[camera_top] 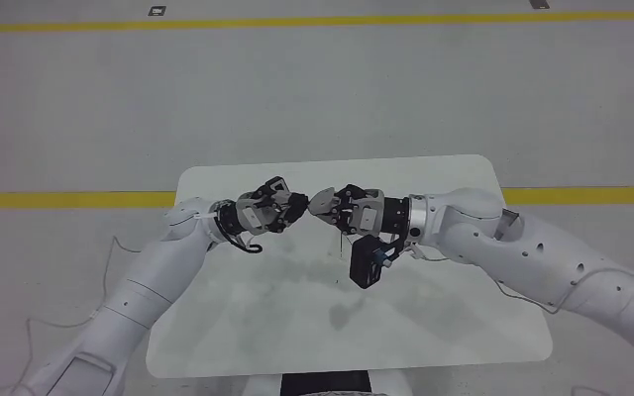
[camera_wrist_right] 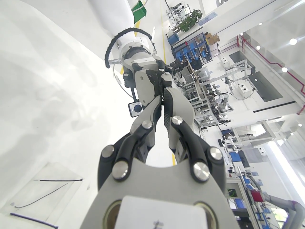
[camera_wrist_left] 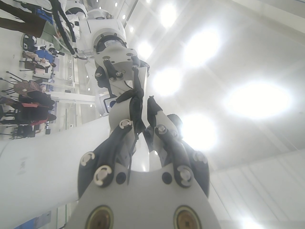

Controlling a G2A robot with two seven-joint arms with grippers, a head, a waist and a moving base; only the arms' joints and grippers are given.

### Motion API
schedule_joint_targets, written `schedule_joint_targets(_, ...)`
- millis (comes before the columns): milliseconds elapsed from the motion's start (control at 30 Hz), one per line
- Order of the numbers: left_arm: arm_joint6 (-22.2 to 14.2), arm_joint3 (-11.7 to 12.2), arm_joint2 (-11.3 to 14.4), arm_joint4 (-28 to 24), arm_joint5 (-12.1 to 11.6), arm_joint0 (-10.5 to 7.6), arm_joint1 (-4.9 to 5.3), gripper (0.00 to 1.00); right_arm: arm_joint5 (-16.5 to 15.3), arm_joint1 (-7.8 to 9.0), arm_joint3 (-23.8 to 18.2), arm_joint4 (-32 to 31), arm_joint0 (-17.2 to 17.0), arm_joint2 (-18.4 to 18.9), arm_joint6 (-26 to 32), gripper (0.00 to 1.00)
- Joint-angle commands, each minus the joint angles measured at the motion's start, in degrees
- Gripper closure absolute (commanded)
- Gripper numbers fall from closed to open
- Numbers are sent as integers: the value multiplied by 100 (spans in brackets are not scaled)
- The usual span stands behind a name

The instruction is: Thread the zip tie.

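Left gripper is clamped on the thin black plastic zip tie mid-strap, above the white table, with the right gripper pinched on its far end; the strap is probably light, springy and slick, so grip near the tip and head.

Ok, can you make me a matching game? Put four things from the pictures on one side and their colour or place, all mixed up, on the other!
Things:
1. zip tie
2. table
3. floor stripe
4. spare ties

Clues:
A. yellow, running along the floor
B. black, held up between the left tool and the right tool
C. white, underneath both arms
D. lying flat on the table

Pairs: 1-B, 2-C, 3-A, 4-D
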Motion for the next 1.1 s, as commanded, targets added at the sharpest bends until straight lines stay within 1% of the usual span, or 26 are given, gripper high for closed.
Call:
schedule_joint_targets(0,0,-6,-1,8,2,4,-3,91,2,-2,0,0,5,-11,-1,100)
schedule_joint_targets(100,1,-18,-1,21,8,12,-7,94,6,-1,3,0,7,-28,-1,100)
schedule_joint_targets(167,4,-18,-4,28,12,19,-9,100,8,1,2,0,9,-34,1,100)
schedule_joint_targets(367,-14,-20,-23,79,13,36,-9,100,16,11,-4,0,11,-49,12,100)
schedule_joint_targets(400,-28,-27,-42,112,-36,36,-6,100,23,14,-2,0,7,-52,17,100)
schedule_joint_targets(433,-48,-35,-57,138,-84,40,-4,100,26,17,-3,0,5,-54,20,85)
schedule_joint_targets(467,-65,-48,-79,166,-138,41,0,100,27,21,-3,0,2,-55,26,54)
schedule_joint_targets(500,-75,-61,-101,200,-187,43,4,100,40,25,1,0,-8,-52,38,0)
schedule_joint_targets(700,-124,-114,-285,451,-510,101,50,100,209,61,46,0,-189,67,70,0)
schedule_joint_targets(800,-225,-150,-396,615,-772,152,80,100,277,82,116,124,-387,213,68,0)
schedule_joint_targets(933,-385,-186,-544,792,-1188,240,112,100,123,123,216,577,-642,431,186,0)
schedule_joint_targets(967,-406,-205,-577,934,-1394,260,123,100,45,134,253,898,-757,493,171,0)
schedule_joint_targets(1000,-406,-223,-581,1002,-1523,289,129,100,-72,143,285,1174,-834,540,164,0)
schedule_joint_targets(1067,-406,-223,-581,1002,-1523,289,129,100,-72,143,285,1174,-834,540,164,0)
